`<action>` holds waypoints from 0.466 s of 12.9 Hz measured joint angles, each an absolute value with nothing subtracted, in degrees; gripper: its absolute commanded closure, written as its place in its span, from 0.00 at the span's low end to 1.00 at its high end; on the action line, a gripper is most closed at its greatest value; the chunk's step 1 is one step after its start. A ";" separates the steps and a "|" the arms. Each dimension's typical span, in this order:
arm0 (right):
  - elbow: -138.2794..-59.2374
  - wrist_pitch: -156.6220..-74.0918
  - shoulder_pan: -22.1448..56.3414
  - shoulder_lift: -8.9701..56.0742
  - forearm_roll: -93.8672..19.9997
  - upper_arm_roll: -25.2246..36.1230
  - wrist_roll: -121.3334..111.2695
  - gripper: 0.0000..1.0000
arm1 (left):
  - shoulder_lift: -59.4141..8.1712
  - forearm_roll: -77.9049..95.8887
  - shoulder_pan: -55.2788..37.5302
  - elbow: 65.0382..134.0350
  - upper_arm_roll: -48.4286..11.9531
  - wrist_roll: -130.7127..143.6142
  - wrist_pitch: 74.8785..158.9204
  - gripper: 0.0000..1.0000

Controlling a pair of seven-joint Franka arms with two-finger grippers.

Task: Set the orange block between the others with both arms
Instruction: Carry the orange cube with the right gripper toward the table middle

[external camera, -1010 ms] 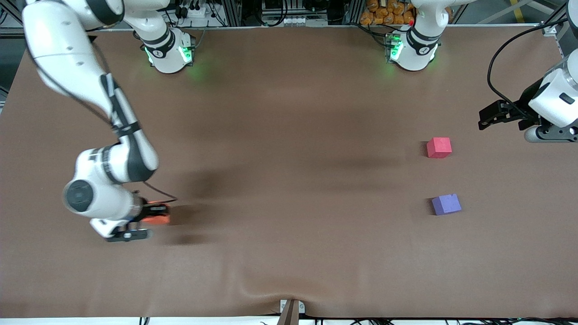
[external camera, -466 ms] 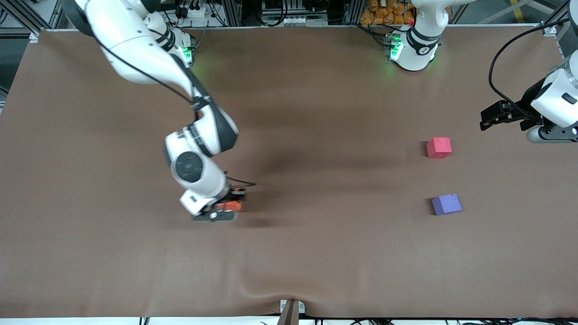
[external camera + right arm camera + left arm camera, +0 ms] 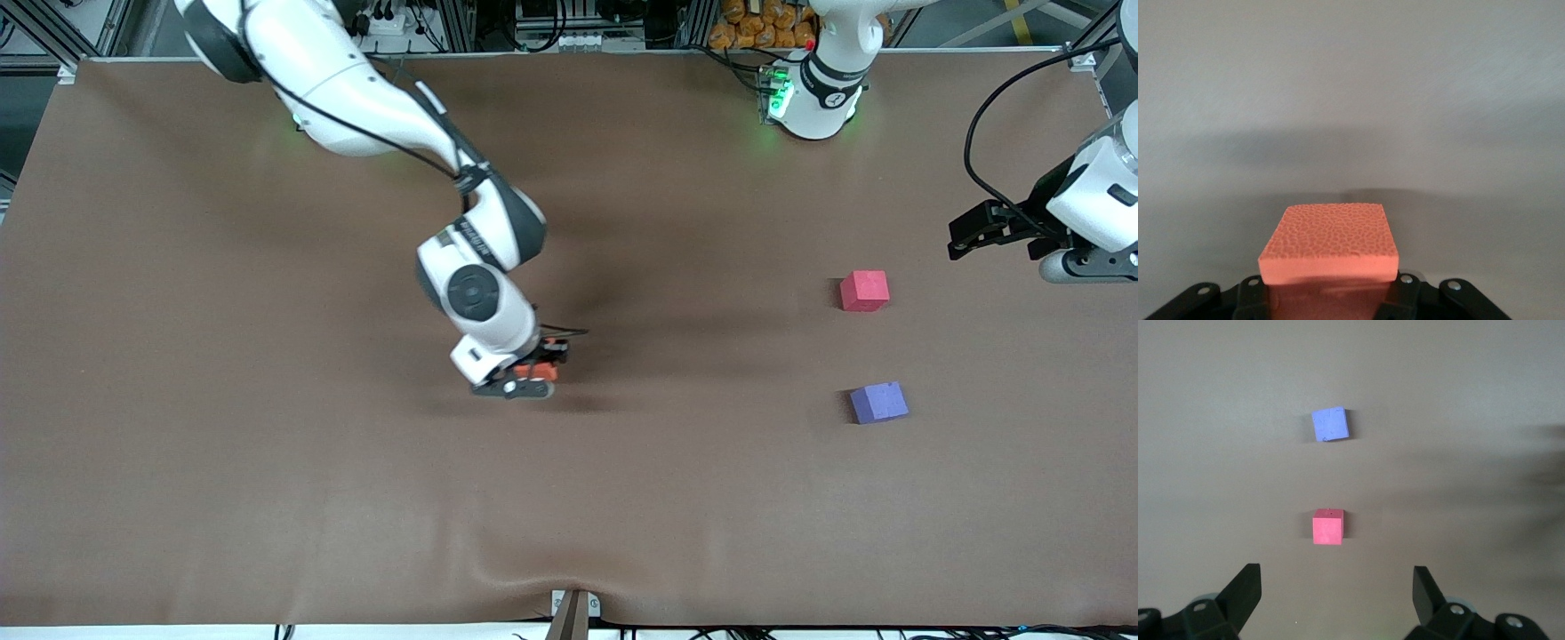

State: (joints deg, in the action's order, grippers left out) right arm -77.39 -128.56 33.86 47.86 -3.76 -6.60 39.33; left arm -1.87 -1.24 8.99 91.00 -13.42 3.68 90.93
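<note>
We note a brown table cover [image 3: 267,498] spanning the whole work surface, with a raised crease at its edge nearest the front camera. A small bracket [image 3: 573,612] sits at the middle of that edge. Above the table's top edge we see metal frame rails [image 3: 462,27], cabling, and a pile of orange objects [image 3: 756,25].

This was a robotics lab. Two white arms [image 3: 373,98] were bolted by green-lit bases [image 3: 813,98] along one edge of a wide table [image 3: 267,498] covered in brown cloth. Above that edge ran aluminium framing [image 3: 462,22], cables and a power strip [image 3: 378,22] (equipment clutter, nothing domestic).
</note>
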 measured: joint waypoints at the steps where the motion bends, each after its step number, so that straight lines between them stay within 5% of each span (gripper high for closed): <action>1: -76.35 -128.61 35.77 49.03 -3.76 -6.52 40.82 1.00 | -1.87 -1.24 8.99 91.11 -13.42 3.68 91.08 0.00; 6: -74.82 -128.65 39.19 51.36 -3.76 -6.23 42.44 1.00 | -1.90 -1.24 8.98 92.10 -13.46 3.67 91.86 0.00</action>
State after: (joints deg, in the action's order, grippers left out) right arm -74.82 -128.65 39.19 51.36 -3.76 -6.23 42.44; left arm -1.90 -1.24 8.98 92.10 -13.46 3.67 91.86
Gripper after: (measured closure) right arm 0.463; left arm 0.000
